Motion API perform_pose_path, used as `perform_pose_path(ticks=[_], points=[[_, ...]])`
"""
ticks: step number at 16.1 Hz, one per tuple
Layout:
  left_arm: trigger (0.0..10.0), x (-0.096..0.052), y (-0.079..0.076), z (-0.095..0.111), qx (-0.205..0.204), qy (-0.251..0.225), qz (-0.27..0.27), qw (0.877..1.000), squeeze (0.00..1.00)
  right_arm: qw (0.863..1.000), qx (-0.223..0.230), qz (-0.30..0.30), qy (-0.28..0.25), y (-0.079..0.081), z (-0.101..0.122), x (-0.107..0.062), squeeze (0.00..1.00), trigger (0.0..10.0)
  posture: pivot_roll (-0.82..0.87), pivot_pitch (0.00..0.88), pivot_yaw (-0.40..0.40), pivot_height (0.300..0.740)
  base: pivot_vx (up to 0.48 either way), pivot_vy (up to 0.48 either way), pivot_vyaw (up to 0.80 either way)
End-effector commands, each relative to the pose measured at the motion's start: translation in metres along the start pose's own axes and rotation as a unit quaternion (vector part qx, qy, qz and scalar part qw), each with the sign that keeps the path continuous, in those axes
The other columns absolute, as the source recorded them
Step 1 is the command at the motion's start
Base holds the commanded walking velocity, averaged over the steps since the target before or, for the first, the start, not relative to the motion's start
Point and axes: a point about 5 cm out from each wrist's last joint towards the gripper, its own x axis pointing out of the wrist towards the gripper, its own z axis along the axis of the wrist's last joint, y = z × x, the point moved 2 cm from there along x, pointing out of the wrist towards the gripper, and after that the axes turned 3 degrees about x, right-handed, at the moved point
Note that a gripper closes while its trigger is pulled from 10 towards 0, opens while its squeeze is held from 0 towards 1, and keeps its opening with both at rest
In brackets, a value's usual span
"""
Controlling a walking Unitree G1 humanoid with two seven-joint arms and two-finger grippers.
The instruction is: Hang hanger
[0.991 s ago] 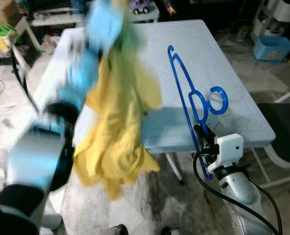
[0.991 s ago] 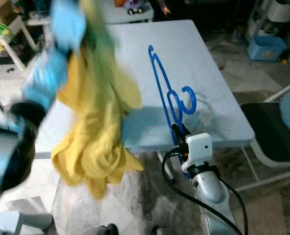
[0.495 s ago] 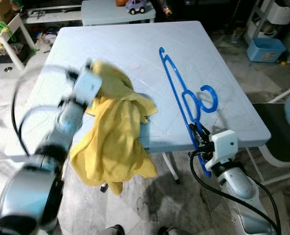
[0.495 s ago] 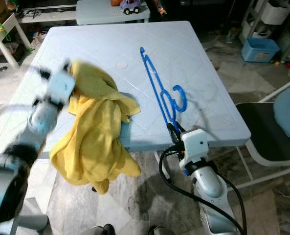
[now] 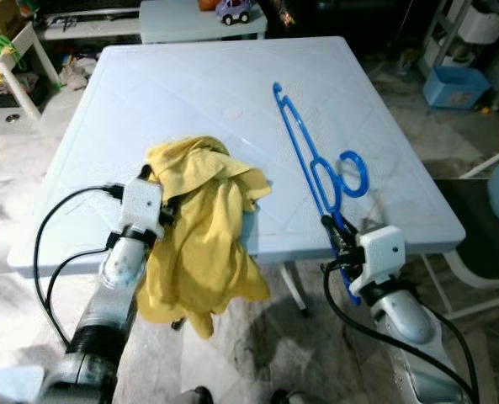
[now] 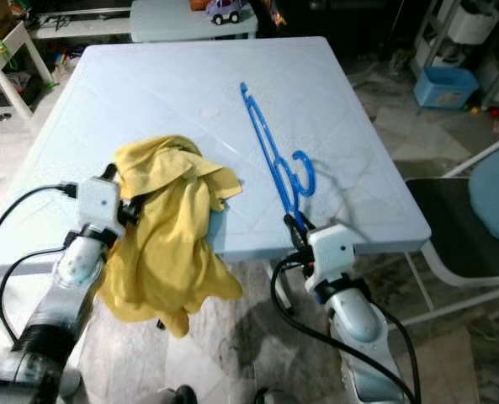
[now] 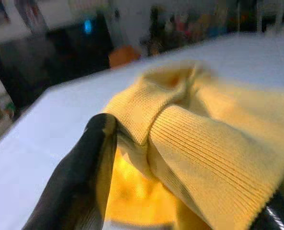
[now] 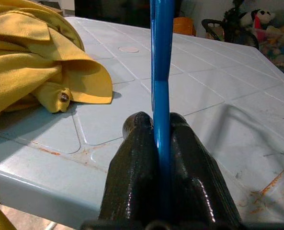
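A blue plastic hanger (image 5: 310, 164) stands tilted over the light blue table (image 5: 190, 93), its hook (image 5: 354, 173) curling to the right. At the table's front right edge my right gripper (image 5: 337, 232) is shut on the hanger's lower end; the right wrist view shows the blue bar (image 8: 161, 57) pinched between both black fingers (image 8: 139, 163). A yellow shirt (image 5: 203, 244) lies bunched on the table and drapes over its front edge. My left gripper (image 5: 170, 212) is open at the shirt (image 7: 194, 143), with one black finger (image 7: 84, 177) pressed against the cloth.
A smaller table (image 5: 190, 15) with a toy car (image 5: 236, 10) stands behind. At the right are a blue bin (image 5: 456, 84) on the floor and a chair (image 5: 485, 219) close to the table's corner. Black cables (image 5: 51, 244) hang from my left arm.
My left arm has come down from high over the table, bringing the yellow shirt onto the front edge. My right gripper has kept its hold on the hanger, almost still.
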Motion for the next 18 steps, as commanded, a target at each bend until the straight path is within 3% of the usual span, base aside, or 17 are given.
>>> perform_pose_path(ticks=[1,3,6,7,9,10,12,14,17,18], points=[[10.0,0.001,-0.007,0.023,0.035,-0.060,-0.021,0.997,1.00,0.998,0.010,0.016,0.061,0.007,-0.026,-0.004,0.00,10.0,-0.03,0.137,0.009,0.740,0.000,0.000,0.00],[10.0,-0.004,-0.006,0.027,0.034,-0.066,-0.013,0.997,1.00,0.998,0.006,0.017,0.059,0.006,-0.025,-0.002,0.00,10.0,-0.03,0.136,0.007,0.740,0.000,0.000,0.00],[10.0,-0.021,-0.003,0.026,-0.024,-0.031,0.009,0.999,1.00,0.998,0.008,0.021,0.061,0.009,-0.027,-0.002,0.00,10.0,-0.02,0.140,0.007,0.740,0.000,0.000,0.00],[10.0,-0.026,-0.007,0.021,-0.072,-0.004,0.002,0.997,1.00,0.998,0.007,0.023,0.062,0.010,-0.027,-0.002,0.00,10.0,-0.01,0.141,0.007,0.740,0.000,0.000,0.00],[10.0,-0.037,-0.029,0.008,-0.180,0.062,-0.058,0.980,1.00,0.998,0.004,0.027,0.063,0.011,-0.028,-0.001,0.00,10.0,-0.01,0.142,0.008,0.740,0.000,0.000,0.00],[10.0,-0.042,-0.031,0.006,-0.217,0.075,-0.055,0.972,1.00,0.998,0.004,0.028,0.063,0.012,-0.029,0.000,0.00,10.0,-0.01,0.142,0.009,0.740,0.000,0.000,0.00],[10.0,-0.047,-0.029,0.004,-0.248,0.098,-0.048,0.963,1.00,0.998,0.004,0.029,0.062,0.012,-0.029,0.001,0.00,10.0,0.00,0.142,0.010,0.740,0.000,0.000,0.00],[10.0,-0.046,-0.032,0.001,-0.305,0.134,-0.048,0.941,1.00,0.998,0.003,0.031,0.062,0.013,-0.030,0.002,0.00,10.0,0.00,0.140,0.011,0.740,0.000,0.000,0.00],[10.0,-0.050,-0.040,-0.007,-0.290,0.174,-0.072,0.938,1.00,0.998,0.001,0.030,0.062,0.013,-0.030,0.003,0.00,10.0,0.00,0.141,0.012,0.740,0.000,0.000,0.00],[10.0,-0.062,-0.054,-0.025,-0.258,0.247,-0.119,0.927,0.00,0.998,-0.001,0.029,0.061,0.013,-0.029,0.003,0.00,10.0,-0.01,0.138,0.014,0.740,0.000,0.000,0.00]])
